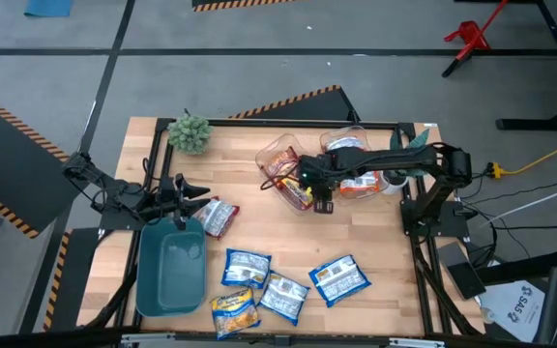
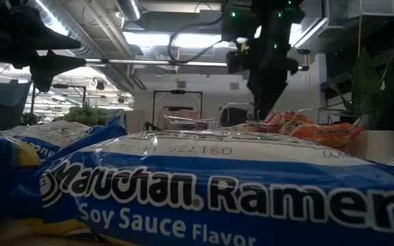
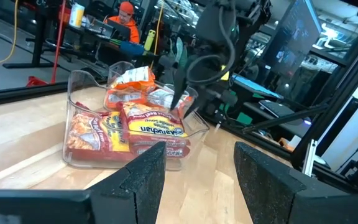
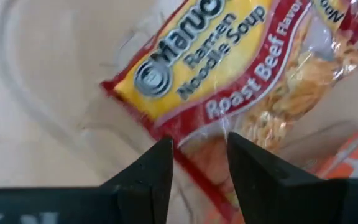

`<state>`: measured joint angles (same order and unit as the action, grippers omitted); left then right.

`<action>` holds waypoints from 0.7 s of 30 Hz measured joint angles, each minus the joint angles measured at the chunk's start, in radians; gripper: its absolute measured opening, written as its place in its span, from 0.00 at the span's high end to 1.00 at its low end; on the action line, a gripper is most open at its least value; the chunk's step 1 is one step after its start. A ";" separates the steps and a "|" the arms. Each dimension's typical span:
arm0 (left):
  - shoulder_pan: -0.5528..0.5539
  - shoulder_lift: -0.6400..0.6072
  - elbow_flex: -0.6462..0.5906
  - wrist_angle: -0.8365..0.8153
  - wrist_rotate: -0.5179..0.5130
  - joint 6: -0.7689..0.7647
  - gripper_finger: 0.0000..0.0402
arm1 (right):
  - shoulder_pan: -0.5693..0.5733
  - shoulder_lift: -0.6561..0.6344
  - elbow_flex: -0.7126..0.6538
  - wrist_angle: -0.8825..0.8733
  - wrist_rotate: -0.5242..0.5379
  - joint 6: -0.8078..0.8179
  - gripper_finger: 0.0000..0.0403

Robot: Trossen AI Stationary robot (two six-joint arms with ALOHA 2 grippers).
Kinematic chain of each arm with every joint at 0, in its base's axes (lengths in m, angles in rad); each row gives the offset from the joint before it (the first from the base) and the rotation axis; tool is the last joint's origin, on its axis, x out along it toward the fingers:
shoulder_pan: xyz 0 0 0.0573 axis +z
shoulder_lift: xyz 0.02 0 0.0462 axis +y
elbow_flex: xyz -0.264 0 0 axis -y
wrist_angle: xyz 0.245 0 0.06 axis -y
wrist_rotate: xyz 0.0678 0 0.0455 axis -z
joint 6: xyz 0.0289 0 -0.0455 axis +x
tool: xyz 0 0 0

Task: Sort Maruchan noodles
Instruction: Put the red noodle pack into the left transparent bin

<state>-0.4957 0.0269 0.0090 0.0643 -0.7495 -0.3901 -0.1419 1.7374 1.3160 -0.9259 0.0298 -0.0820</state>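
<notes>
Tabletop (image 1: 356, 251) from overhead: I see the right hand (image 1: 309, 189) reaching into a clear bin (image 1: 280, 153) at the far middle, over red packets (image 1: 294, 189). A second clear bin (image 1: 346, 137) just to its right holds orange packets (image 1: 361, 184). The left hand (image 1: 193, 197) hangs above the far end of a teal tray (image 1: 170, 280), a red packet (image 1: 217, 217) just beside it. Blue packets (image 1: 337, 278) and one yellow packet (image 1: 234, 311) lie along the near edge.

Low view: a blue soy sauce packet (image 2: 217, 191) fills the foreground.

Left wrist view: my left fingers (image 3: 143, 177) stand wide apart, holding nothing.

Right wrist view: my right fingers (image 4: 148, 180) are narrowly parted, gripping a roast beef packet (image 4: 229, 68).
</notes>
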 joint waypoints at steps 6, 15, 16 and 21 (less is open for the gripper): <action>0.000 0.000 0.000 0.000 -0.001 -0.001 0.54 | 0.045 -0.006 0.116 0.119 -0.040 0.070 0.66; 0.000 0.000 0.000 -0.004 -0.060 -0.078 0.54 | 0.155 0.065 0.131 0.770 0.002 0.202 0.64; 0.000 0.000 0.000 -0.004 -0.060 -0.088 0.54 | 0.158 0.085 0.130 0.784 0.002 0.185 0.62; 0.000 0.000 0.011 -0.035 -0.118 -0.163 0.55 | 0.155 0.194 0.128 0.866 0.004 0.216 0.47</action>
<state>-0.4957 0.0272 0.0198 0.0298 -0.8679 -0.5534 0.0128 1.9311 1.4437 -0.0604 0.0334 0.1341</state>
